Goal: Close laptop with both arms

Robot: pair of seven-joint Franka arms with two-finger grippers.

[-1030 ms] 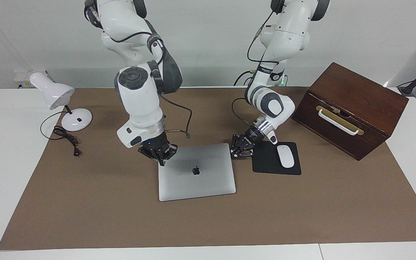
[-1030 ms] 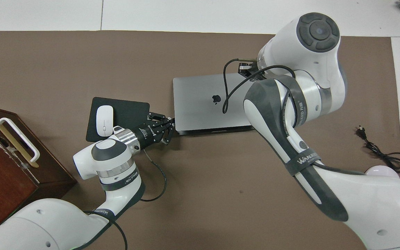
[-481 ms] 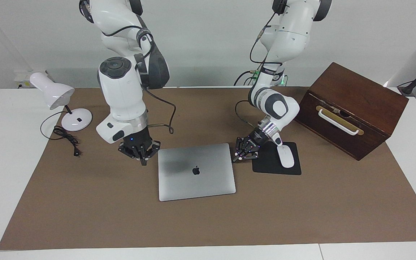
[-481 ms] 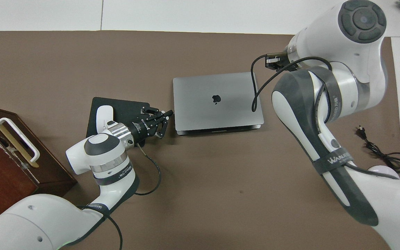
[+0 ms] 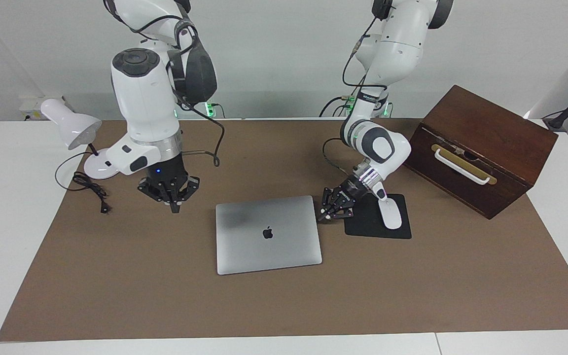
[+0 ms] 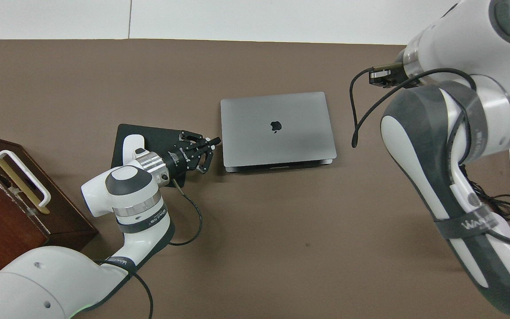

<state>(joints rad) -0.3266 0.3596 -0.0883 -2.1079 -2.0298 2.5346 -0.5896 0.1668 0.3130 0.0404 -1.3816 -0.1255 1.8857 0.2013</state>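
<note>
Lifting off laptop [image 5: 268, 234], right gripper [image 5: 174, 209] gone sideways, lid shut

white mouse [image 5: 389, 213] on black mouse pad [image 5: 363, 224], wooden box [image 5: 481, 148], white desk lamp [image 5: 74, 130].

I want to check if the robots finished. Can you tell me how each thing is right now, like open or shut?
laptop: lid shut, flat on the mat.
wooden box: closed.
lamp: standing, cord unplugged.
mouse: lying on the mouse pad.
left gripper: shut, beside the laptop's corner.
right gripper: shut, over bare mat.
</note>
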